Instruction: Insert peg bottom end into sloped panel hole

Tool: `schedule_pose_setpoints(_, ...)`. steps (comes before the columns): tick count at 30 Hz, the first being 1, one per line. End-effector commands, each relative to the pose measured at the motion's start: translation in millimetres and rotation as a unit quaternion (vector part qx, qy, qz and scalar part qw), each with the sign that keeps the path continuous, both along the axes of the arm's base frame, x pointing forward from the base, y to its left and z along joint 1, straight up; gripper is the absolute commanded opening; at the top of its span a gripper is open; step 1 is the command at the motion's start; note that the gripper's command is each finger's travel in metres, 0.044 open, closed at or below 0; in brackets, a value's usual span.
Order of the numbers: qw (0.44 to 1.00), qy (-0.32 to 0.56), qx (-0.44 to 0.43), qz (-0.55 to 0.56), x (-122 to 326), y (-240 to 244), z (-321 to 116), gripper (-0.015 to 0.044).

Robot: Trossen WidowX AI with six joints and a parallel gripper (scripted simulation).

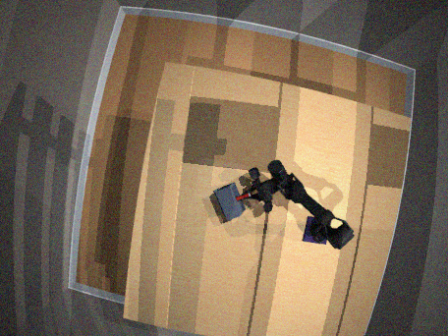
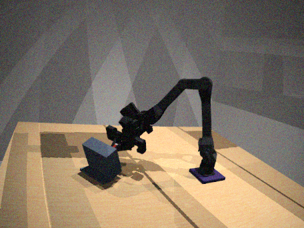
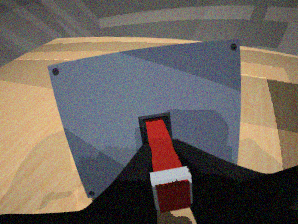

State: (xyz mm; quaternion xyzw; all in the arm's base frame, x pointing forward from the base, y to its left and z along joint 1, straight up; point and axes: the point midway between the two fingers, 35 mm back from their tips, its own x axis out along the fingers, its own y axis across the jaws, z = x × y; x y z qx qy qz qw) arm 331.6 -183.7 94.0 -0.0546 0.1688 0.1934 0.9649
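Observation:
The red peg has flat sides and a white band near its top end. My gripper is shut on it, close in front of the blue-grey sloped panel. In the wrist view the peg's far end overlaps the dark, four-sided hole, with dark gaps showing at its left and top. Its sides look roughly in line with the hole's. Whether the tip is inside or just in front of the opening, I cannot tell. The fingers cover the hole's lower edge.
The arm's purple base plate is at the right on the wooden table. Dark screw heads mark the panel's corners, such as the upper left screw. Shadows cross the table and the panel's face.

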Motion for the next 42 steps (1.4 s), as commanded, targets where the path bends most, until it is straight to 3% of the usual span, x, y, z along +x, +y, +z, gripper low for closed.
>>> schedule_pose_setpoints(1,1.0,0.002,0.001,-0.002,2.5,0.9,-2.0,0.0)
schedule_pose_setpoints(28,1.0,0.0,0.001,0.0,9.4,3.8,-3.6,0.0)
schedule_pose_setpoints(42,1.0,0.0,0.001,0.0,8.9,3.4,-3.5,0.0368)
